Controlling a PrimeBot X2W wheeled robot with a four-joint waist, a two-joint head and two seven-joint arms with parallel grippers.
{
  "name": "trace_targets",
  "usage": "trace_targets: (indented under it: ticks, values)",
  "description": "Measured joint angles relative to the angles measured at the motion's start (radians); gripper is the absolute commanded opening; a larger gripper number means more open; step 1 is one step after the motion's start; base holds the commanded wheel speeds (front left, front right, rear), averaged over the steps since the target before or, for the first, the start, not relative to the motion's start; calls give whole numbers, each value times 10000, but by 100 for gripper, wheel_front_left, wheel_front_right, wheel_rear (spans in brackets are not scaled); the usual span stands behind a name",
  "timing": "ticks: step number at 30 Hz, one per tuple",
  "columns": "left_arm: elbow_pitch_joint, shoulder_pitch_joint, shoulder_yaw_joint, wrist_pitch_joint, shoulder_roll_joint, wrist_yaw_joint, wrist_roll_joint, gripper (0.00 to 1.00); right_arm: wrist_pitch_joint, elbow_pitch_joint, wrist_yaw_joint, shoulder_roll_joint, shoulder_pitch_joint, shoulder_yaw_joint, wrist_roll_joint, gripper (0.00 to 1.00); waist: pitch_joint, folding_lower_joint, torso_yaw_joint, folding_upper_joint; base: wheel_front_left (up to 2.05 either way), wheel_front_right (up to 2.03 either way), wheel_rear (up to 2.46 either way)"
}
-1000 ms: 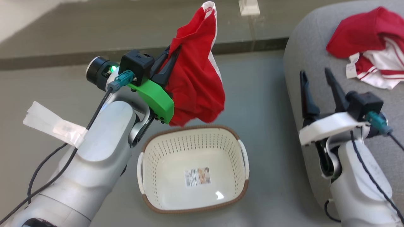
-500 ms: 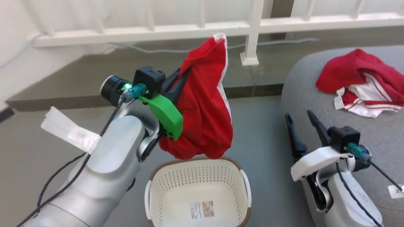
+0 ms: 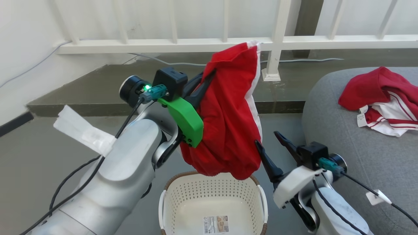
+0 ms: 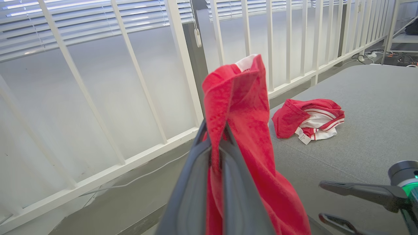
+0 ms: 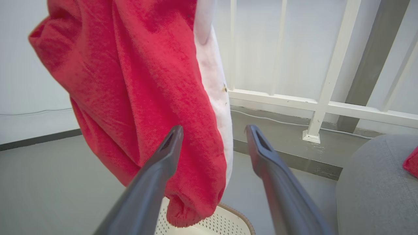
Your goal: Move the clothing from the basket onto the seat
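Head view: at centre frame the left gripper (image 3: 206,76) pinches a red garment (image 3: 228,130), which hangs above the basket (image 3: 196,195) at the bottom edge. The basket floor shows a sticker and no cloth. At lower right the right gripper (image 3: 266,137) has its jaws spread and holds nothing. Another garment (image 3: 382,94) lies on the seat (image 3: 343,137) at the right edge.

Left wrist view: the jaws press a fold of the garment (image 4: 241,107). The seat (image 4: 359,107) lies to the right.

Right wrist view: the spread fingers frame the garment's lower end (image 5: 147,81), just over the basket rim (image 5: 235,212).

This looks like the carry of the last piece. The next move calls for closing the right gripper on the garment and letting go with the left.
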Motion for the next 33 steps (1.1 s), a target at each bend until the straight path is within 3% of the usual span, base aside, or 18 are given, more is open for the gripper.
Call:
trace_targets:
  ticks: [20,21,22,23,24,25,33]
  values:
    - [-1131,-5,-535,397,-201,0,-157,0,263,1488,92,-29,-1833,1601,368,100,268,0,549,0,0,0,0]
    - [-1183,-5,-535,426,-201,0,-159,0,263,1532,92,-33,-1912,1639,418,92,274,0,553,0,0,0,0]
    - [-1233,-4,-537,430,-201,0,-161,0,263,1551,92,-38,-1985,1684,445,49,280,0,556,0,0,0,0]
    - [-1271,-4,-537,443,-203,0,-161,0,259,1555,92,-40,-2033,1730,456,24,285,0,556,0,0,0,0]
    - [-1290,-4,-537,477,-203,0,-163,0,253,1580,92,-40,-2080,1785,466,7,291,0,555,0,0,0,0]
    - [-1296,-3,-537,483,-203,0,-165,0,251,1624,92,-38,-2136,1833,481,0,298,0,552,0,0,0,0]
    - [-1300,191,-359,525,-79,81,-307,0,165,1902,92,-46,-2418,1925,616,0,343,0,449,0,0,0,0]
